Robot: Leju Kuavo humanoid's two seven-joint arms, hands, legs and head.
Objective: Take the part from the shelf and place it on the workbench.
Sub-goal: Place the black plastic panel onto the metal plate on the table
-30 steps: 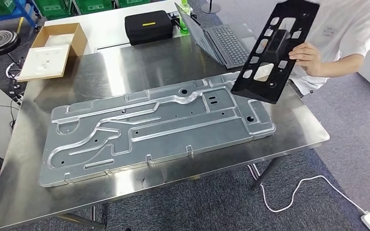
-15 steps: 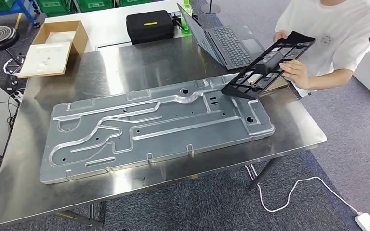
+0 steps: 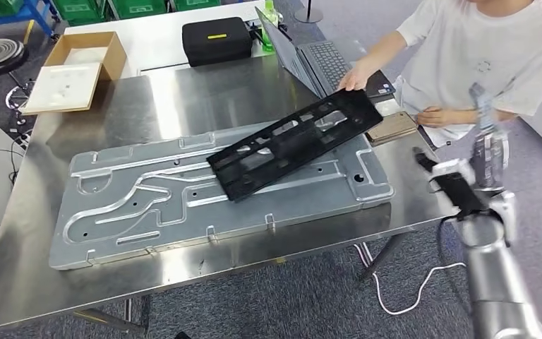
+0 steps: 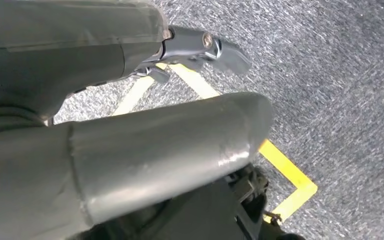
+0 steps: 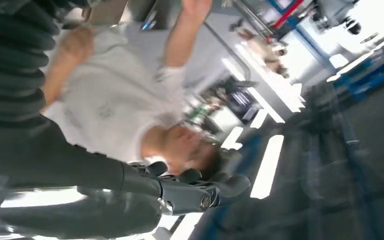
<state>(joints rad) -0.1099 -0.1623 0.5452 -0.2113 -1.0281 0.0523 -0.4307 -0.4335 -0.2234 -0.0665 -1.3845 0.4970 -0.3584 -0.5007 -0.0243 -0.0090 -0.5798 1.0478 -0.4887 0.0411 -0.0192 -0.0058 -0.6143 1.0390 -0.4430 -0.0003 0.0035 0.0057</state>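
The black part (image 3: 296, 143) lies tilted across the far right portion of the large stamped metal panel (image 3: 148, 201) on the steel workbench (image 3: 205, 92). A person's hand (image 3: 356, 78) rests on its far corner, and the person's other hand (image 3: 434, 116) lies beside a small brown card (image 3: 392, 127) at the bench's edge. The right hand (image 3: 490, 145) is raised off the right edge of the bench, well apart from the part, and holds nothing; its fingers (image 5: 205, 192) stretch out straight and loosely apart in the right wrist view. The left hand (image 4: 130, 140) hangs over grey carpet with yellow tape (image 4: 285, 170), its fingers (image 4: 215, 47) extended and holding nothing.

Beyond the part sit an open laptop (image 3: 317, 60), a black case (image 3: 217, 39) and a cardboard box (image 3: 77, 67).

Half a second ago the person held the part up over the panel's right end; now it is down on the panel, and the right arm has come into the head view.
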